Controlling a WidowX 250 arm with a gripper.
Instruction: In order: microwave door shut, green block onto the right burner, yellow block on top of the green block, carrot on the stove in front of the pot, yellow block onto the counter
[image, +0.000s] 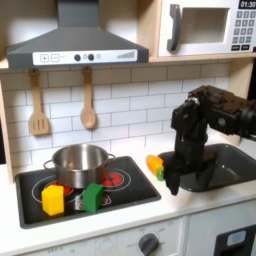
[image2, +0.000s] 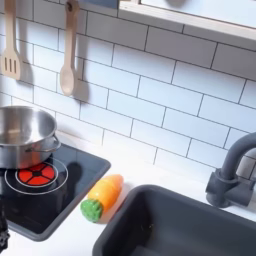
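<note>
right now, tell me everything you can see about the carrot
The carrot is a small toy, orange along its body with a green stub at one end, smooth and plastic-looking. It lies on its side on the white counter, in the gap between the black stove and the dark sink, its green end pointing toward the second exterior view's lower left. In the first exterior view it sits just beside the lowered claw; whether they touch cannot be told. Nothing rests on it.

The pot (image: 80, 163) is shiny brushed metal. The stove (image: 130, 190) top is glossy black, like glass. The spatula (image: 38, 105) and spoon (image2: 68, 50) look wooden and matt. The wall tiles (image2: 180, 85) are smooth and glossy white.
</note>
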